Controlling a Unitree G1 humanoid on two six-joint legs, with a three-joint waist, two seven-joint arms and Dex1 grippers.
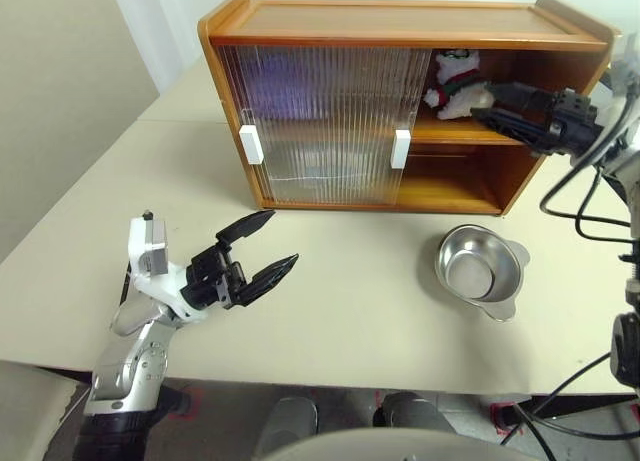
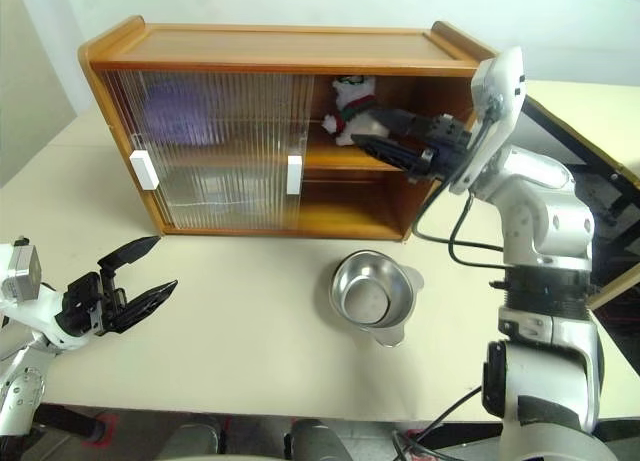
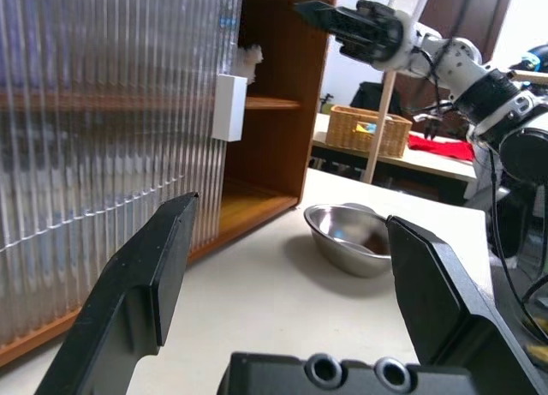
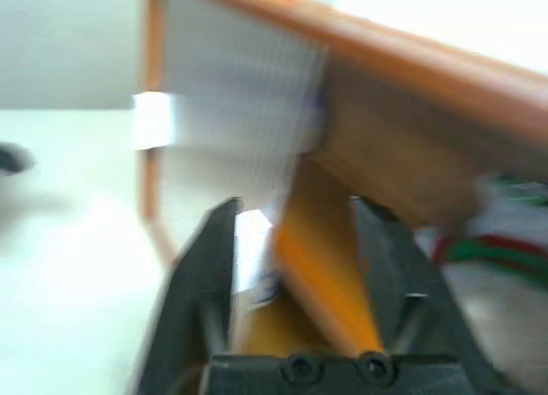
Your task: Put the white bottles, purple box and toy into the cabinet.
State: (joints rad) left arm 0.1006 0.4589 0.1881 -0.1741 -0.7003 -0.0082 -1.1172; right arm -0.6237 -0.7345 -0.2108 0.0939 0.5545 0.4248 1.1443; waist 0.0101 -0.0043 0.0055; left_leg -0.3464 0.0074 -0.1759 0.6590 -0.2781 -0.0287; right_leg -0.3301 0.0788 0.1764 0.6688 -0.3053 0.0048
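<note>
Toy (image 2: 352,103) sits on the upper shelf in the open right half of the cabinet (image 2: 280,47), a fluffy white plush with a red-and-green scarf and a green hat. The right gripper (image 2: 368,129) is just beside it at the shelf's front, its black fingers apart with nothing between them; whether a fingertip touches the plush cannot be told. Behind the ribbed translucent sliding doors (image 1: 320,121), which cover the left part, a blurred purple shape (image 2: 180,109) shows on the upper shelf; what else lies behind them is not clear. Each door bears a white rectangular handle (image 1: 251,144), and the cabinet's frame is smooth warm-toned wood with rounded corners. It stands on a pale cream table (image 1: 350,311). In front of the open compartment a round steel bowl (image 1: 479,266) with two small lips rests on the tabletop, shiny and empty. The left gripper (image 1: 268,244) hovers over the table's near left part, well apart from the cabinet, its two tapered black fingers spread wide and empty.
</note>
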